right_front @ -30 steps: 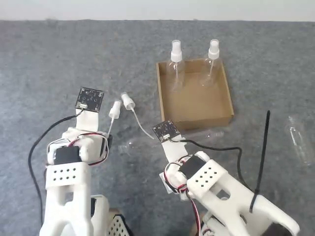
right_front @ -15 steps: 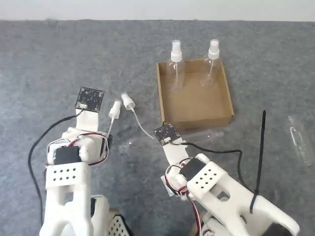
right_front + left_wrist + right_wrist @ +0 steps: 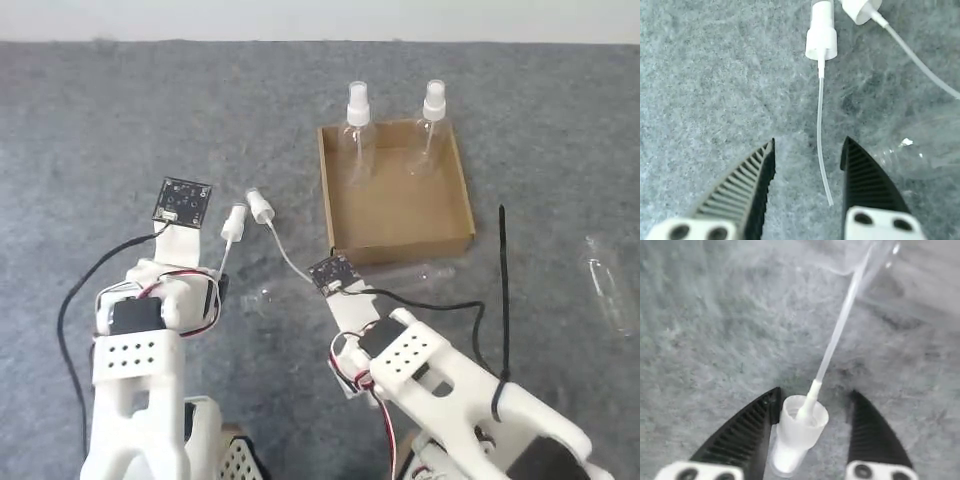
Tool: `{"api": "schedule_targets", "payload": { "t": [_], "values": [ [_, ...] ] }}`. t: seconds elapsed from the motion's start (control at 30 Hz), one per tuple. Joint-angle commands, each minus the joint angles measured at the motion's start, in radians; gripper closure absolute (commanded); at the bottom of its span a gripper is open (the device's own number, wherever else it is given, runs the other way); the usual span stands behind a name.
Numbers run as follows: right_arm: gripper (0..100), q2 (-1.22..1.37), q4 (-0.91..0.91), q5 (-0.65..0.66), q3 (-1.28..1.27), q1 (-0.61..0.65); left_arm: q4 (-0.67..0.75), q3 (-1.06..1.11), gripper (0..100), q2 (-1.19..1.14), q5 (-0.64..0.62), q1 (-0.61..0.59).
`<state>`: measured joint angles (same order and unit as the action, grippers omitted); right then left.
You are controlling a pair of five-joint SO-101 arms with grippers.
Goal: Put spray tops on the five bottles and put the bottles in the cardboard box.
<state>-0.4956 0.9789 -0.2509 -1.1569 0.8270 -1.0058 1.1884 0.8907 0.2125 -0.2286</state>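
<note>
The cardboard box sits right of centre on the grey mat. It holds two clear bottles, one at its back left and one at its back right. Both stand upright with a white spray top fitted, and the rest of the box floor is bare.

Three more bottles lie on the mat without tops (all faint against the grey). One lies between the arms and is little more than a glint; the left wrist view cuts it off at the frame edge. One lies just in front of the box. One lies well apart at the far right.

The left gripper is spread open and holds nothing. A loose spray top lies ahead of it, and the top's thin tube runs back between the jaws without touching either. A second loose top lies just beside the first, its tube curving away toward the right arm.

The right gripper is also parted. A third spray top stands between its jaws, close against one and apart from the other. This top's tube reaches a clear bottle (whether it enters the neck, I cannot tell).
</note>
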Motion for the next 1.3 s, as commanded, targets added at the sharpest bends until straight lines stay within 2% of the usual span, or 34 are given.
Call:
{"api": "schedule_targets", "payload": {
  "t": [0.0,0.1,0.2,0.43,0.57,0.8,0.97,1.27],
  "values": [
    [95.1,0.002,-0.004,0.114,0.037,0.007,0.02,-0.008,80,0.026,-0.011,-0.003],
    [97.2,-0.022,-0.001,0.137,0.037,0.002,0.02,-0.008,80,0.026,-0.011,-0.003],
    [97.0,-0.062,0.039,0.167,0.052,-0.054,0.02,-0.008,80,0.026,-0.011,-0.003],
    [97.2,-0.177,0.165,0.454,0.144,-0.206,0.02,-0.008,80,0.026,-0.011,-0.003],
    [97.3,-0.22,0.246,0.471,0.218,-0.206,0.02,-0.007,80,0.026,-0.011,-0.003],
    [97.1,-0.199,0.414,0.473,0.512,-0.205,0.02,-0.007,80,0.026,-0.012,-0.003],
    [97.1,-0.031,0.432,0.463,0.732,-0.205,0.037,0.008,80,0.028,-0.012,-0.003],
    [97.0,0.518,0.398,0.462,1.22,-0.125,0.064,0.036,80,0.028,-0.012,-0.003]
  ]
}}
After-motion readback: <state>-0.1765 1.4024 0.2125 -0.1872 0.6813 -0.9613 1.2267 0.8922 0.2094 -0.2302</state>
